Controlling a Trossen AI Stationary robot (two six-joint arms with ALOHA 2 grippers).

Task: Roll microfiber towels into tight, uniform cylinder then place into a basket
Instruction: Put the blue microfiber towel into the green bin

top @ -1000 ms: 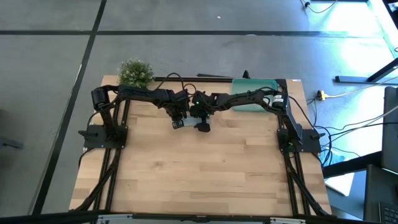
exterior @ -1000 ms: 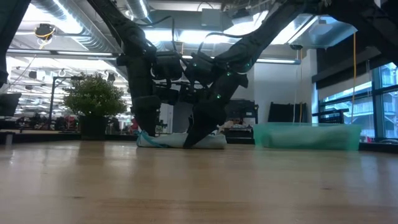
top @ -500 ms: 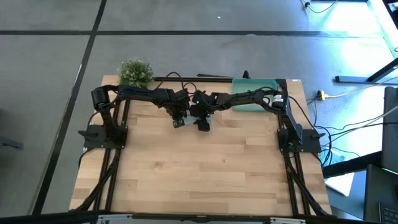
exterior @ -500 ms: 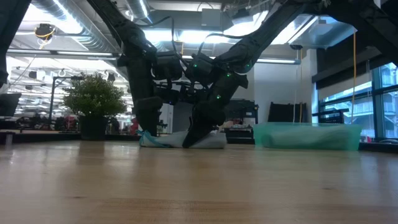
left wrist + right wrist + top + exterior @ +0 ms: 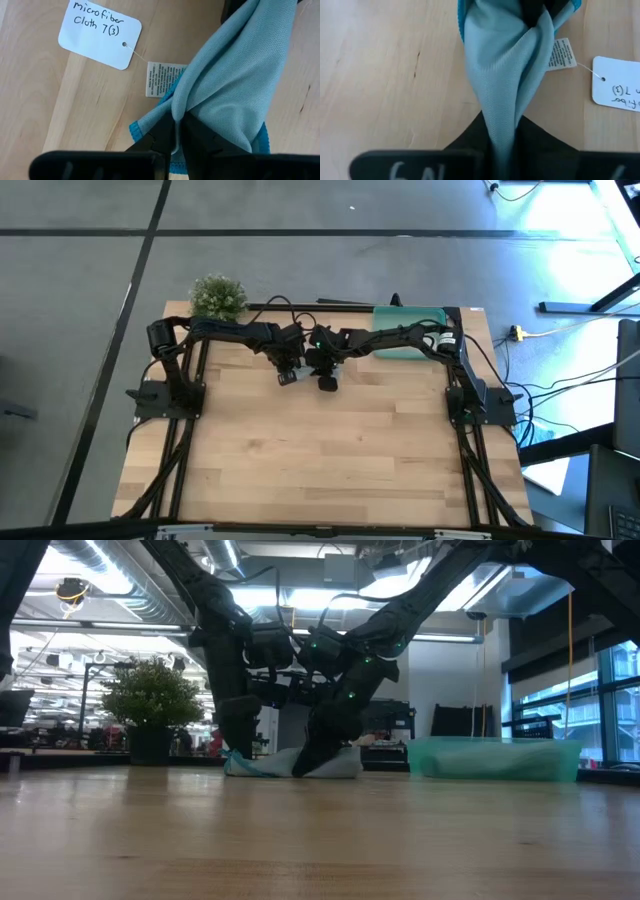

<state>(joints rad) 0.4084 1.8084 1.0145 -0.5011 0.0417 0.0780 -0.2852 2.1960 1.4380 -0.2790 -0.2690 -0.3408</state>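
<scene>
Both grippers are clamping the same light blue microfiber towel (image 5: 235,85) near the far middle of the wooden table (image 5: 310,460). Left gripper (image 5: 176,131) is pinching a gathered fold of the cloth between its closed fingers, with the bright blue hem showing just beside the fingertips. Right gripper (image 5: 501,131) is likewise closed on a bunched ridge of the towel, the fabric running away from its fingers toward the other arm.

A white care label (image 5: 159,79) is lying flat on the wood at the towel's edge, and a white paper tag (image 5: 99,33) reading "microfiber Cloth 7(3)" is lying beside it, joined by a thin thread.

In the low view the towel (image 5: 290,764) is resting on the table as a low pale bundle between the two gripper tips. Compared with one second ago, the bundle is appearing narrower on its right end, and the right gripper (image 5: 326,382) has closed from fully open onto the cloth.

The teal-green basket (image 5: 494,758) is standing at the far right corner of the table, well apart from the towel. A small potted plant (image 5: 217,297) is standing at the far left corner.
</scene>
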